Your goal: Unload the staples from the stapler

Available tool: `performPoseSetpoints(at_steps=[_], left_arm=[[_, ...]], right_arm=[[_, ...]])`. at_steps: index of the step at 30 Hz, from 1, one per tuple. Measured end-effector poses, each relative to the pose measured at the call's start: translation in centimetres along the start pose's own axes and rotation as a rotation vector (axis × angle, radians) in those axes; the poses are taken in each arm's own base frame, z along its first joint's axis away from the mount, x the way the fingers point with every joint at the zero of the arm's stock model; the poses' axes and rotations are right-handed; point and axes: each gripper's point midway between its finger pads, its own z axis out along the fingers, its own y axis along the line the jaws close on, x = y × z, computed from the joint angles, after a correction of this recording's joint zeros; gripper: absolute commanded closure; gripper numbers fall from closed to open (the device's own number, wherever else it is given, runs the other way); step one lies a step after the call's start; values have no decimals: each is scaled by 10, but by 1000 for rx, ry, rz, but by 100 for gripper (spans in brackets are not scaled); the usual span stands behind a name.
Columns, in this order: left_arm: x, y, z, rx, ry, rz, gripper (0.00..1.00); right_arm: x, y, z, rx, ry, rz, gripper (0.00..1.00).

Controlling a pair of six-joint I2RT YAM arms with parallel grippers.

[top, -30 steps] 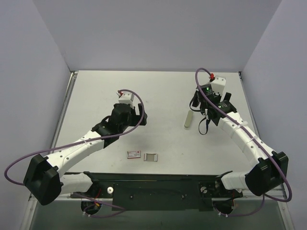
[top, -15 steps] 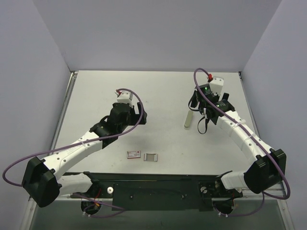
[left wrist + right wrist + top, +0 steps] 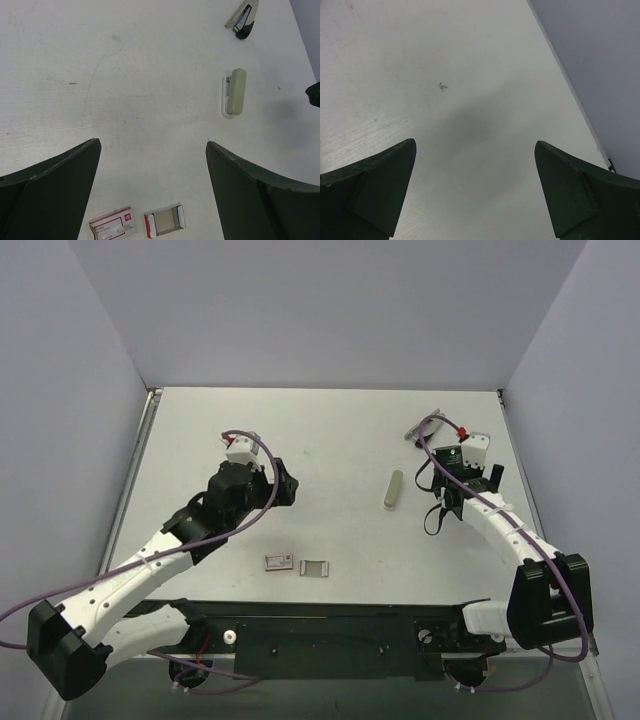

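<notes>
Stapler, slim hinged grey metal with black end, lying on the matte white surface toward its far right, rounded beige bar nearby, left end effector and right end effector both spread apart, empty.

Bare table surrounds the stapler; the beige bar lies nearby.

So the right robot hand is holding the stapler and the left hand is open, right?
Not quite. The right gripper is open and holds nothing, as the right wrist view shows. The stapler lies by itself on the table, as the top view shows. The left gripper is open, as you said.
</notes>
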Motion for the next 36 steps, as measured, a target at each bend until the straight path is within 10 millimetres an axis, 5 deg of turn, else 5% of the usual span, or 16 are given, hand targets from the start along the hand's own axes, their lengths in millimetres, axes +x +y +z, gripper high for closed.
performPoseSetpoints(at_steps=[10,16,26,36], left_arm=[[-8,7,-45,58,-64,-34,3],[-1,10,-46,57,-47,-29,3],[12,14,-43,59,-21,-23,3],[21,17,-34,38,11,-10,3]], right_arm=[[29,-14,44,-19,-57,57,0],[54,13,67,-152,-76,70,0],[67,43,57,-414,-203,57,0],[52,50,51,-470,-277,72,0]])
